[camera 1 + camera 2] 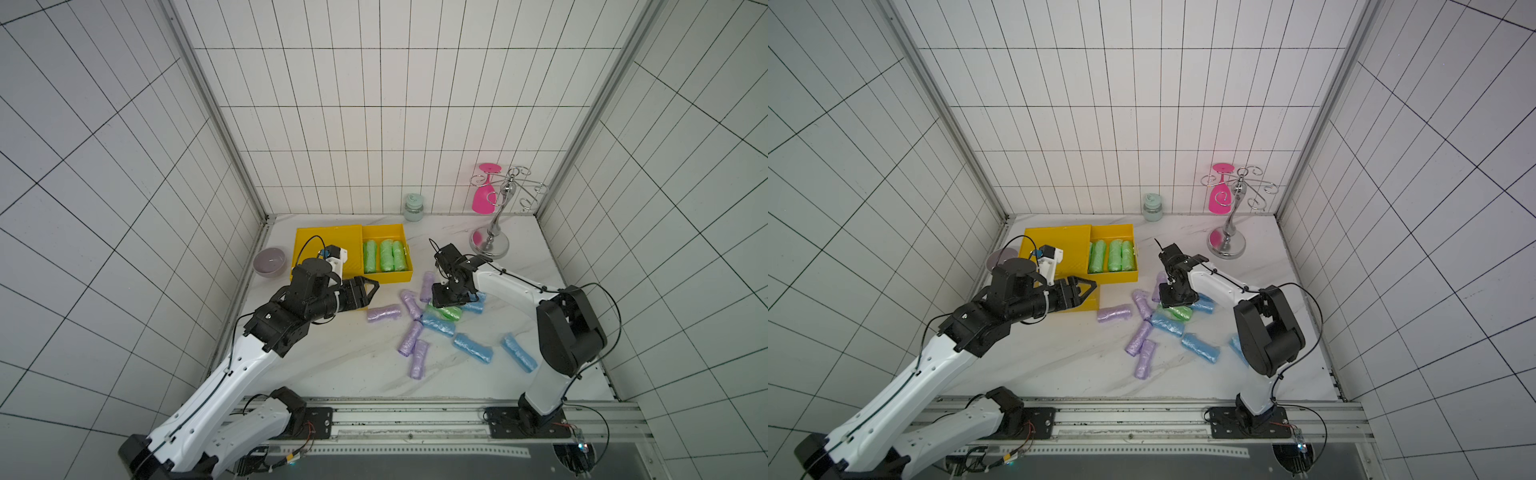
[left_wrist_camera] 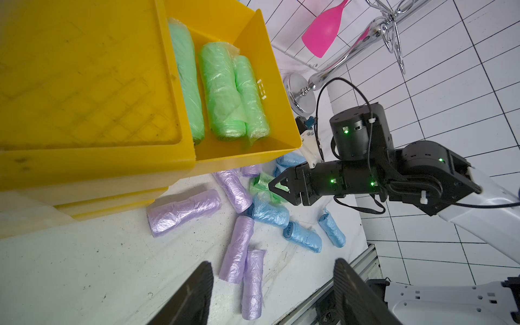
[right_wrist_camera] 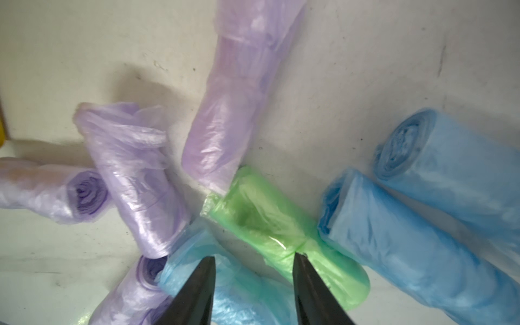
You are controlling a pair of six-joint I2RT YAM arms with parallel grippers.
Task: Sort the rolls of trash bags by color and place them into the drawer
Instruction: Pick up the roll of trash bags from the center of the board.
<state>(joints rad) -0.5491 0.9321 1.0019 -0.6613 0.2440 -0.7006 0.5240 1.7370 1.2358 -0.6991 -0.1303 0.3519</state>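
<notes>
While most rolls lie loose on the surface, the sorting looks well under half done. The drawer is pulled out of the yellow cabinet, with at least three green rolls side by side inside. Its inner end is hidden under the cabinet top.

Left to go, by my count: five lilac rolls and four blue rolls, scattered near the drawer front.

Left gripper hovers by the cabinet, jaws spread, empty. Right gripper points down into the heap, jaws spread, one finger over the one loose green roll — not clamped, I judge.

Both top views hide part of that roll under the gripper. One blue roll sits half behind the right arm.
</notes>
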